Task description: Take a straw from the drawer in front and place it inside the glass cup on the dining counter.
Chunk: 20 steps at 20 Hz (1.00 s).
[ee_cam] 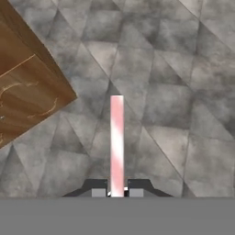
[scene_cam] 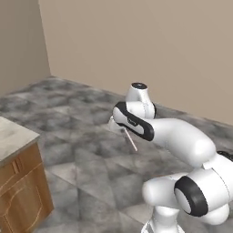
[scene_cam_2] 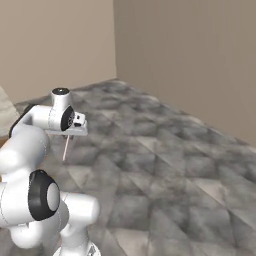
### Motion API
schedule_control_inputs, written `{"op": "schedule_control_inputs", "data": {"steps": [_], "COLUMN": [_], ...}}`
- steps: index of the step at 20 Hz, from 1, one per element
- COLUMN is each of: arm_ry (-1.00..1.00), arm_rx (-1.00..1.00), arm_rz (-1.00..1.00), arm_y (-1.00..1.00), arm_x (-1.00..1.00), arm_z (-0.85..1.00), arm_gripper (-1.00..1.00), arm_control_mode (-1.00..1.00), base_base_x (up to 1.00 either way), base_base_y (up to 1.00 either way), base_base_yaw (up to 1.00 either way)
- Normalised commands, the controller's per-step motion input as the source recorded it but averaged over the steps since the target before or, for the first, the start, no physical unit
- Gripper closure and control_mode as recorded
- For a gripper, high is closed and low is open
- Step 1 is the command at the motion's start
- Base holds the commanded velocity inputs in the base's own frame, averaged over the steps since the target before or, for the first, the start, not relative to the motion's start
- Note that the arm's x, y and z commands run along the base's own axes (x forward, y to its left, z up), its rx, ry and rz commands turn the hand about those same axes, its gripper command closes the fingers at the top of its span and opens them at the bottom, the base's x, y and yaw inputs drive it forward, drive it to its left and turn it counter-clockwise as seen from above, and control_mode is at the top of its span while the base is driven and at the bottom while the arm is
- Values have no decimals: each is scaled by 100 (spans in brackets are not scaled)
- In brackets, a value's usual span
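Grey tiled floor [scene_cam: 82, 150] spreads below beige walls [scene_cam: 136, 41]. At the near left stands the worktop [scene_cam: 11, 136], marbled over a wooden base. The pincer [ee_cam: 117, 193] hangs above the floor, right of the worktop, its tips closed on the straw [ee_cam: 117, 142], which points down

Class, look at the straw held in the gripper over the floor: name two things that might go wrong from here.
1. The gripper pinches the thin straw only at its top end, so it may slip or tilt and fall to the tiled floor.
2. The straw's long free end points down over the open floor; lowering the arm too far might knock it.
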Motion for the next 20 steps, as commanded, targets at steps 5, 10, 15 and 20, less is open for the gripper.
{"op": "schedule_control_inputs", "data": {"steps": [5,10,15,20], "arm_ry": [0,0,0,0], "arm_rx": [0,0,0,0], "arm_rz": [0,0,0,0], "arm_y": [0,0,0,0], "arm_x": [0,0,0,0], "arm_z": [0,0,0,0], "arm_gripper": [100,100,100,100], "arm_control_mode": [100,100,100,100], "base_base_x": [100,100,100,92], "base_base_y": [-4,-11,-25,-12], "base_base_yaw": [15,20,37,65]}}
